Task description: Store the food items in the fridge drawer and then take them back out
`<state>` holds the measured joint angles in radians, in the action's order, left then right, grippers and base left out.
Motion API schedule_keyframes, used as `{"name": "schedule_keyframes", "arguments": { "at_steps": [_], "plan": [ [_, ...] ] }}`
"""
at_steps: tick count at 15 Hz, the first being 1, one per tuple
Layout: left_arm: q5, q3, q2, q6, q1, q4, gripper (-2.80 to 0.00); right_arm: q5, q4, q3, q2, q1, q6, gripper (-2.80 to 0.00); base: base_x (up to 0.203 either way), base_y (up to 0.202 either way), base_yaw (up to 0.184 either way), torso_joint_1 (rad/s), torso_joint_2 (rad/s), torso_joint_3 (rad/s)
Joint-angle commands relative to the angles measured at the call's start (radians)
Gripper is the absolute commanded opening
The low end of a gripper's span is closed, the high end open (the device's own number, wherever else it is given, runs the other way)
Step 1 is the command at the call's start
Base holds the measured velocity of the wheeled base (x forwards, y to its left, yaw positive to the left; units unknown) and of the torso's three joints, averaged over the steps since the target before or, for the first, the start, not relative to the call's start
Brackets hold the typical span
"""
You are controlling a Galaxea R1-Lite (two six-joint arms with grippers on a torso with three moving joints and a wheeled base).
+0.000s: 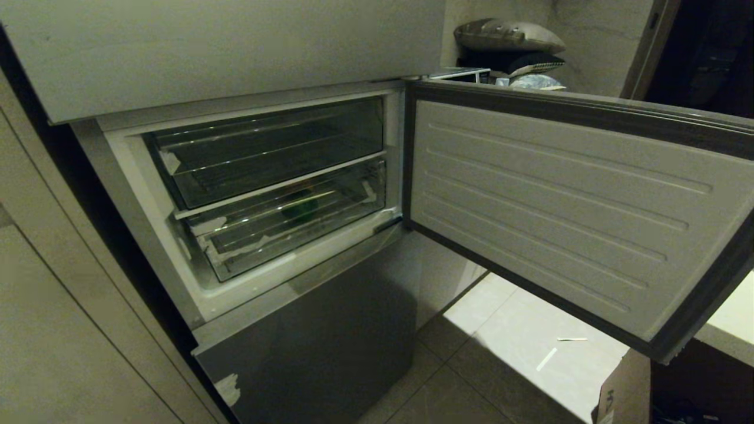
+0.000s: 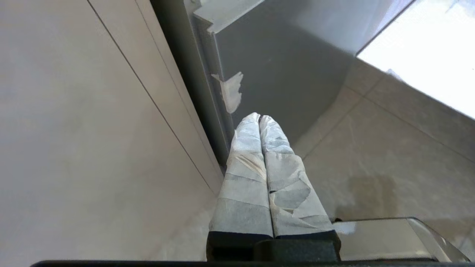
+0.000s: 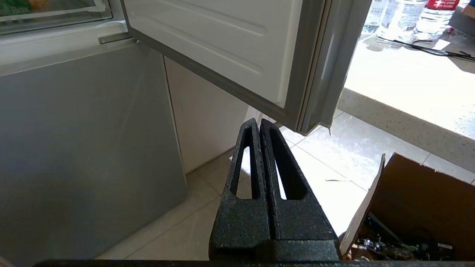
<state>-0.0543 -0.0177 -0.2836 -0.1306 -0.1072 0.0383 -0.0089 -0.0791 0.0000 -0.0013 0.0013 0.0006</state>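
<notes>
Fridge door (image 1: 565,206) swung wide open to the right of the compartment. Two clear drawers stacked inside; lower fridge drawer (image 1: 283,227) pushed in, whitish tape scraps on its front edge, a dark green rounded thing dimly seen inside it, not identifiable. Left end effector (image 2: 259,118), taped fingers pressed together, empty, low beside the grey lower door front (image 2: 282,74). Right end effector (image 3: 258,122) pressed together, empty, below the fridge door's bottom corner, near a cardboard box (image 3: 419,200).

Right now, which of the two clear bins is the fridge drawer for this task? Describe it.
Find the open fridge door; left of it two clear bins sit stacked. The fridge drawer is the lower one, with whitish tape scraps along its front edge and something green showing through.
</notes>
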Motion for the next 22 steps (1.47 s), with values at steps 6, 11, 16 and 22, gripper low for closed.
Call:
{"name": "schedule_keyframes", "arguments": {
  "at_steps": [6, 11, 16, 22],
  "plan": [
    [0.021, 0.002, 0.038, 0.018, 0.159, 0.002, -2.8, -0.002, -0.001, 0.029, 0.0, 0.0, 0.016, -2.8, 0.0, 0.0, 0.0, 0.0, 0.0, 0.0],
    [0.01, 0.001, 0.281, 0.015, 0.12, 0.006, -2.8, -0.002, -0.002, 0.029, 0.0, 0.0, 0.013, -2.8, 0.0, 0.0, 0.0, 0.0, 0.0, 0.0],
    [0.037, 0.004, 0.284, 0.095, 0.118, -0.003, -2.8, -0.002, -0.002, 0.031, 0.001, 0.0, 0.015, -2.8, 0.0, 0.0, 0.0, 0.0, 0.0, 0.0],
    [0.056, 0.004, 0.284, 0.121, 0.118, -0.005, -2.8, -0.002, -0.002, 0.031, 0.0, 0.0, 0.015, -2.8, 0.0, -0.002, 0.013, 0.001, 0.0, 0.0]
  ]
}}
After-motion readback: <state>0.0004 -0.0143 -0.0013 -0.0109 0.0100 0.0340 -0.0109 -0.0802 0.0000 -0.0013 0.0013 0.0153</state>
